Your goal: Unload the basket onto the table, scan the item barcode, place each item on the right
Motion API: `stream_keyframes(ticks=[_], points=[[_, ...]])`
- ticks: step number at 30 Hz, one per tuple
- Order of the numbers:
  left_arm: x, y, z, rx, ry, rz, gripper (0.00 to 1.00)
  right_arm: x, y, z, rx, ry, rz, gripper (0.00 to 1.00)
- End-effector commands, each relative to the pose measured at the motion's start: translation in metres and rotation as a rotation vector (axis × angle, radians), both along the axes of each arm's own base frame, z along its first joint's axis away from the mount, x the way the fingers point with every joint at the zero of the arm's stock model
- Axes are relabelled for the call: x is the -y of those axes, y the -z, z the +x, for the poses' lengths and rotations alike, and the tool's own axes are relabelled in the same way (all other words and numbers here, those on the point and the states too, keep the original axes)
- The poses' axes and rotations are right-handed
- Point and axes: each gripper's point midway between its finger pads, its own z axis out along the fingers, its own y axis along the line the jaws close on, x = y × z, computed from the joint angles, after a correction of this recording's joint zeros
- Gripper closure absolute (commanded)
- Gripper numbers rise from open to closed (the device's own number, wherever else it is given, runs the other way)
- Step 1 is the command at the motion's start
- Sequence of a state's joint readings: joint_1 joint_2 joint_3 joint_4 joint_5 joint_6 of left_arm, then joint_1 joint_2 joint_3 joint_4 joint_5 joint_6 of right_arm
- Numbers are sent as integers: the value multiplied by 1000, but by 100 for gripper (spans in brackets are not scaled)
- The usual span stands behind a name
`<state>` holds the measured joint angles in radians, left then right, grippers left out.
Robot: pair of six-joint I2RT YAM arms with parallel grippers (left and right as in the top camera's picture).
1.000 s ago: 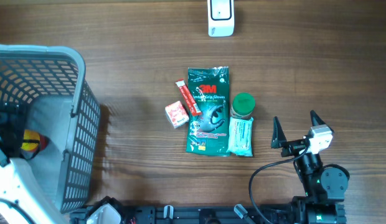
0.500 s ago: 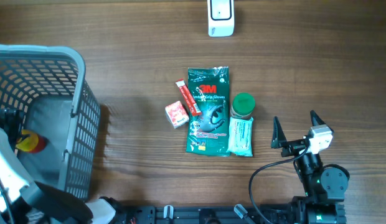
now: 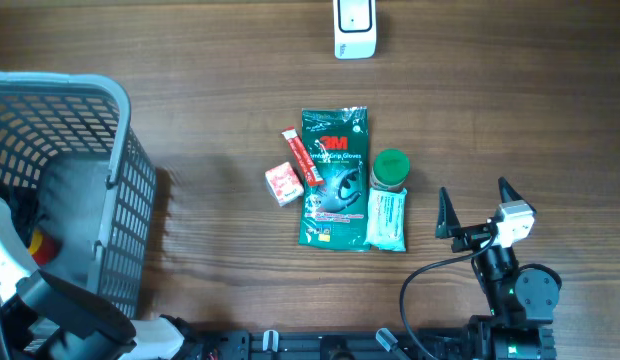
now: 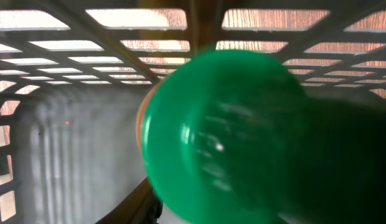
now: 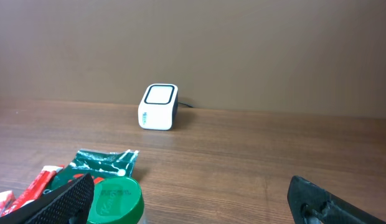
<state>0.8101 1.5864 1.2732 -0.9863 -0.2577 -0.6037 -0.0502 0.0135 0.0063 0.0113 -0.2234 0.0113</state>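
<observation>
Left gripper [image 3: 32,232] is down inside the basket [image 3: 130,200] at nine o'clock, a green-capped container [image 4: 224,137] filling its camera; whether it is gripped I cannot tell. Right gripper [image 3: 474,195] stands wide at four o'clock, likely leaving the scanner [image 3: 354,28] at twelve free.

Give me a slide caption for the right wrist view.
Open right gripper faces a white scanner across the wooden table.

Overhead looks straight down; right wrist, low, shares its scanner [image 3: 354,28]; left wrist sits close inside basket [image 4: 87,155].
</observation>
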Motion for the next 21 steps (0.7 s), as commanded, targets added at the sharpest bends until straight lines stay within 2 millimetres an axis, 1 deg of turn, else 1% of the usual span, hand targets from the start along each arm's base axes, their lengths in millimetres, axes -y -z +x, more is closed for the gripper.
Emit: stream_keyframes(ticks=[1,2,3,4,5,6,7,9,11,13,15,17,18,21], points=[[2,0,-6,-33,-2,9,62,1,-1,0,4,7,15,0],[5,-2,-4,-32,7,10,59,1,-1,0,4,7,14,0],[8,-4,-1,-29,19,13,53,1,-1,0,4,7,15,0],[13,-9,3,-20,40,23,47,1,-1,0,4,7,15,0],[17,-14,8,-10,65,35,43,1,-1,0,4,7,14,0],[23,-22,15,1,109,58,32,1,-1,0,4,7,14,0],[26,-33,18,4,128,97,0,1,-1,0,4,7,14,0],[31,-51,14,-10,137,170,0,1,-1,0,4,7,15,0],[31,-71,1,-35,117,248,0,1,-1,0,4,7,15,0],[30,-82,-14,-46,60,291,0,1,-1,0,4,7,15,0],[30,-86,-24,-81,39,311,0,1,-1,0,4,7,14,0],[29,-85,-27,-96,35,314,0,1,-1,0,4,7,15,0],[28,-84,-27,-84,17,317,0,1,-1,0,4,7,14,0],[23,-75,-36,-62,-79,302,0,1,-1,0,4,7,15,0]])
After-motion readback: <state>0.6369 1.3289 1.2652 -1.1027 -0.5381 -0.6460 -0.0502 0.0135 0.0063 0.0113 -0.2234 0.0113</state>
